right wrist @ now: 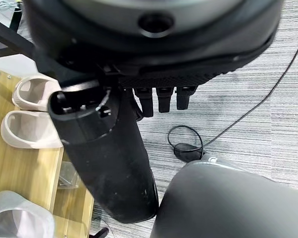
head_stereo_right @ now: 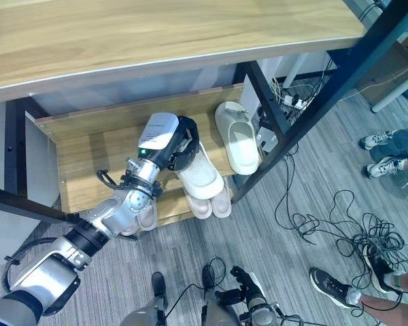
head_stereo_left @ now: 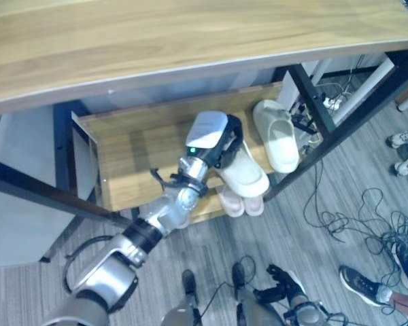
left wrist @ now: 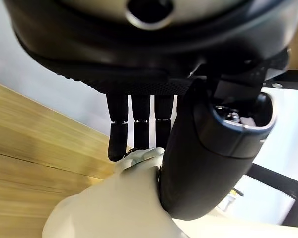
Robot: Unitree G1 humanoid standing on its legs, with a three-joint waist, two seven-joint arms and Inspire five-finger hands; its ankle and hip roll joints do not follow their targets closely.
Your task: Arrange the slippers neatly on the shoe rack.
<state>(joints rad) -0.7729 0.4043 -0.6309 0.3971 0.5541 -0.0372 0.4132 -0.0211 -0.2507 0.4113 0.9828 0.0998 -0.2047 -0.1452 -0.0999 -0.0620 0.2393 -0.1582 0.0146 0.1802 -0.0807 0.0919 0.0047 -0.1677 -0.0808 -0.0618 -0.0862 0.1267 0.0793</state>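
Observation:
My left hand [head_stereo_left: 216, 139] reaches into the wooden shoe rack [head_stereo_left: 132, 153], shut on a cream slipper [head_stereo_left: 246, 175]. In the left wrist view the fingers [left wrist: 139, 130] lie on top of this slipper [left wrist: 114, 203] and the thumb [left wrist: 208, 163] presses its side. The slipper's far end juts past the shelf's front edge. A second cream slipper [head_stereo_left: 275, 136] lies flat on the same shelf, just to the right and apart from it. My right hand [head_stereo_left: 280, 278] hangs low near the floor with relaxed fingers [right wrist: 161, 96] and holds nothing.
A pair of pale pink slippers [head_stereo_left: 242, 202] sits on the lower shelf under the held one. The rack's wide top board [head_stereo_left: 156, 41] overhangs the shelves. A dark frame post [head_stereo_left: 319, 112] stands at the right. Cables [head_stereo_left: 367, 224] and a person's shoes [head_stereo_left: 364, 285] are on the floor.

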